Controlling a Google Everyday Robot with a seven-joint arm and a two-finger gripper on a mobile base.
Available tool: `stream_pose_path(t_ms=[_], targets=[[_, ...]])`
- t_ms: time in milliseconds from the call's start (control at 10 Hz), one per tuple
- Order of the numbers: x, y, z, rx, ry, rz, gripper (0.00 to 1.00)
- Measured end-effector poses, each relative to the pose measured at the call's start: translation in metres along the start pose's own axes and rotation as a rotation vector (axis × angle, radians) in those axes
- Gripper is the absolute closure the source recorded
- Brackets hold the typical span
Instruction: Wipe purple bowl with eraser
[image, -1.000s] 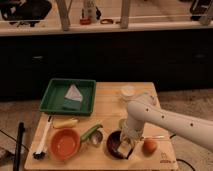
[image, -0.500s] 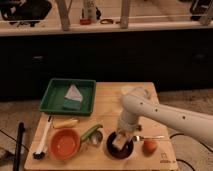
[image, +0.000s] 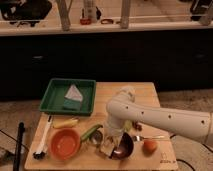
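the small, round, glossy purple bowl (image: 125, 148), so dark it reads almost black, sits near the front edge of the pale wooden table (image: 145, 95). the bright orange bowl (image: 65, 144) lies well off to one side of it and a small round orange fruit (image: 150, 146) is just beside it on the other. a thin metal spoon (image: 148, 137) lies just right of its rim.

the robot's white arm bends down from the right, and the gripper (image: 112, 143) hangs low at the bowl's near-left rim, over or just inside it. i cannot tell whether the claw is apart, together or clamped on something. a small pale beige block at that rim, right under the claw, looks like the eraser (image: 105, 149), though i cannot say whether it touches the bowl's inner wall.

as a judgement, the bowl is light and stiff, and its shiny glaze makes it slippery. nothing pins it down, so a hard sideways wipe would likely skate it across the wood towards the fruit. strokes should press down into the curve rather than push outward. the eraser is probably firm with a little rubbery drag, so it may catch on the glaze. it is best held by its two long sides, high up, leaving a flat face free underneath to rub with.

further back, a shallow rectangular green tray (image: 50, 100) holds a pale folded cloth (image: 73, 93), well apart from the work.
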Motion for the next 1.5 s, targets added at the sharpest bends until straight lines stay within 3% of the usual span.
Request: stream_pose_path(t_ms=[300,800,1500], targets=[[0.009,0.026,-0.009,0.010,0.009,0.094,0.98],[0.026,0.027,-0.024,0.045,0.040,0.195,0.98],[0.026,0.027,-0.024,0.044,0.041,0.195,0.98]])
